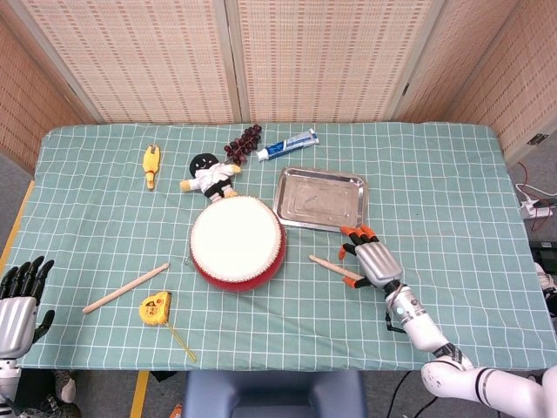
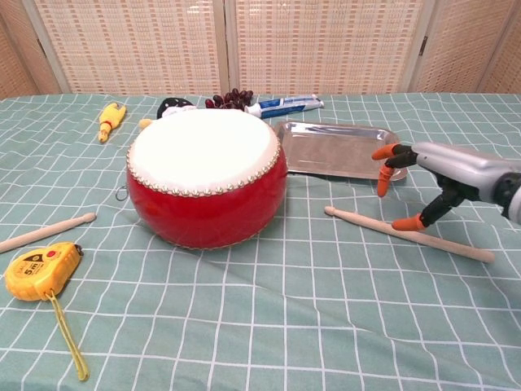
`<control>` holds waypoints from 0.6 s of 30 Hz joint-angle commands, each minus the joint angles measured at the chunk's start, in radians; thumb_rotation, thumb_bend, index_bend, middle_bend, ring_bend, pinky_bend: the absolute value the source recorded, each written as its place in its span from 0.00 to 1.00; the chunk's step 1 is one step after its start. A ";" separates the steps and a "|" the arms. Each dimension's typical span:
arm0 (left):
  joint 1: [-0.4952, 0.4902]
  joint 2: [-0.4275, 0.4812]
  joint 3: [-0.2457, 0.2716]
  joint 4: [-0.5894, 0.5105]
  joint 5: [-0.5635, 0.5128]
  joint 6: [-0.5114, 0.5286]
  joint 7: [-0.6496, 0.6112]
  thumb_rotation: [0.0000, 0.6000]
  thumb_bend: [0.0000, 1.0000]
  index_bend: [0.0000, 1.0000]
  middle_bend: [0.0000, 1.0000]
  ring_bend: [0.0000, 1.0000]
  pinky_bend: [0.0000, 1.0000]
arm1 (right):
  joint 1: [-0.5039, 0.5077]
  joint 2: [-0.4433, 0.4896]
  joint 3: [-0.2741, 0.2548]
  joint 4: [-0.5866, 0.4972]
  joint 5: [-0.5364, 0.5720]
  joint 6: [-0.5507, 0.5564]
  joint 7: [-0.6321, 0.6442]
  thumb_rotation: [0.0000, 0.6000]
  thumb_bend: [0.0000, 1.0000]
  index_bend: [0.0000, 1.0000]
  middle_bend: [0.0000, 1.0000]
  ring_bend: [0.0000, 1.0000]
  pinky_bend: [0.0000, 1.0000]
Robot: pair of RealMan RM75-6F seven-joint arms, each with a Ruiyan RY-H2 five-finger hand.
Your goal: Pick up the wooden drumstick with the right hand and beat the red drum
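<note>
Your worktop (image 1: 452, 192) wears a green checked cloth, with woven screens (image 1: 235, 57) standing behind it. The red drum (image 2: 207, 177) sits near the middle, just left of the metal tray (image 2: 342, 151). Your right hand (image 1: 372, 260) hovers over the wooden drumstick (image 2: 407, 234), which lies flat on the cloth right of the drum. Its orange-tipped fingers (image 2: 383, 181) are spread apart and curl downward, one tip (image 2: 404, 224) touching the stick, nothing gripped. Your left hand (image 1: 17, 300) hovers over the front left corner, fingers apart and empty.
</note>
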 commanded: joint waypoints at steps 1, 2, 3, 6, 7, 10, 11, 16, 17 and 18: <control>0.003 -0.001 0.001 0.006 -0.004 -0.001 -0.005 1.00 0.30 0.00 0.00 0.00 0.00 | 0.029 -0.046 0.015 0.050 0.035 -0.025 -0.044 1.00 0.21 0.45 0.08 0.00 0.01; 0.003 -0.001 0.000 0.009 -0.006 -0.003 -0.007 1.00 0.30 0.00 0.00 0.00 0.00 | 0.033 -0.056 0.017 0.062 0.040 -0.025 -0.053 1.00 0.21 0.46 0.08 0.00 0.01; 0.003 -0.002 0.000 0.010 -0.008 -0.004 -0.008 1.00 0.30 0.00 0.00 0.00 0.00 | 0.037 -0.065 0.019 0.073 0.047 -0.027 -0.058 1.00 0.21 0.46 0.08 0.00 0.01; 0.003 -0.003 -0.001 0.014 -0.007 -0.003 -0.009 1.00 0.30 0.00 0.00 0.00 0.00 | 0.046 -0.082 0.026 0.083 0.072 -0.047 -0.057 1.00 0.22 0.47 0.08 0.00 0.01; 0.003 -0.003 -0.001 0.015 -0.005 -0.002 -0.010 1.00 0.30 0.00 0.00 0.00 0.00 | 0.048 -0.085 0.026 0.084 0.075 -0.050 -0.057 1.00 0.22 0.47 0.08 0.00 0.01; 0.003 -0.004 -0.002 0.016 -0.003 0.001 -0.013 1.00 0.30 0.00 0.00 0.00 0.00 | 0.053 -0.093 0.022 0.087 0.082 -0.058 -0.064 1.00 0.23 0.47 0.08 0.00 0.01; 0.003 -0.004 -0.002 0.017 -0.003 0.001 -0.014 1.00 0.30 0.00 0.00 0.00 0.00 | 0.054 -0.094 0.021 0.087 0.085 -0.060 -0.066 1.00 0.23 0.47 0.08 0.00 0.01; 0.003 -0.007 0.001 0.025 -0.004 -0.006 -0.019 1.00 0.30 0.00 0.00 0.00 0.00 | 0.059 -0.097 0.013 0.095 0.095 -0.067 -0.085 1.00 0.27 0.48 0.08 0.00 0.01; 0.003 -0.008 0.001 0.026 -0.005 -0.008 -0.021 1.00 0.30 0.00 0.00 0.00 0.00 | 0.059 -0.098 0.012 0.096 0.098 -0.068 -0.086 1.00 0.27 0.48 0.08 0.00 0.01; 0.003 -0.009 0.000 0.028 -0.008 -0.009 -0.023 1.00 0.30 0.00 0.00 0.00 0.00 | 0.058 -0.099 0.011 0.096 0.101 -0.069 -0.086 1.00 0.28 0.48 0.08 0.00 0.01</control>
